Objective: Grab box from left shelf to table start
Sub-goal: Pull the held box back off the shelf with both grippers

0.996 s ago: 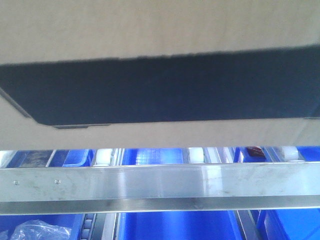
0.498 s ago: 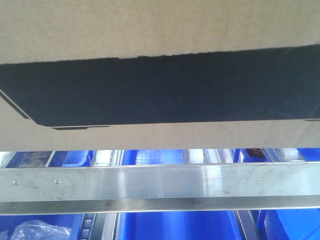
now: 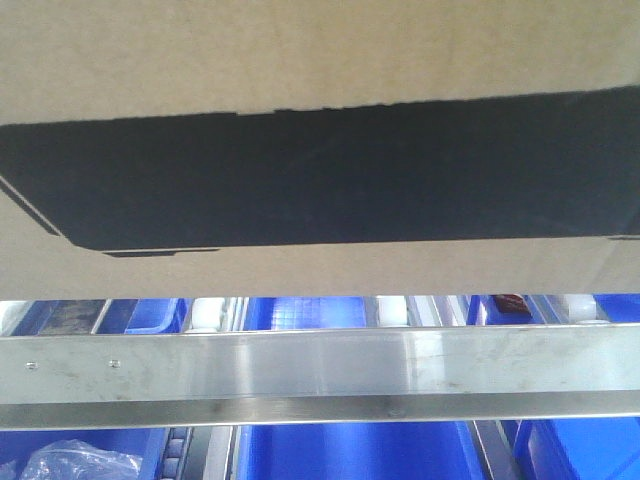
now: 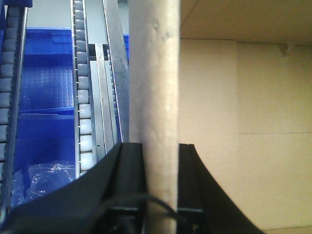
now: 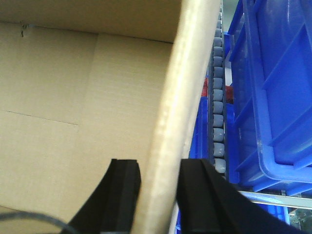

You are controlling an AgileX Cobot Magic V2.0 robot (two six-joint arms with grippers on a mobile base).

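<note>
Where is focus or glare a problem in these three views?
Front view: box close and soft, its black panel showing no readable print; pale glare on the centre and right of the shelf rail. Left wrist view: cardboard wall in the left gripper blurred, rollers sharper. Right wrist view: wall in the right gripper blurred; blue bin sharper.

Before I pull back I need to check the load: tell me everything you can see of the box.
The box is plain brown corrugated cardboard with a wide black panel across its near face. It fills the front view above the shelf rail. It is open and bare inside. The left tool pinches the edge of one side wall, and the right tool pinches the opposite one. Whether its bottom rests on the rollers cannot be told.
</note>
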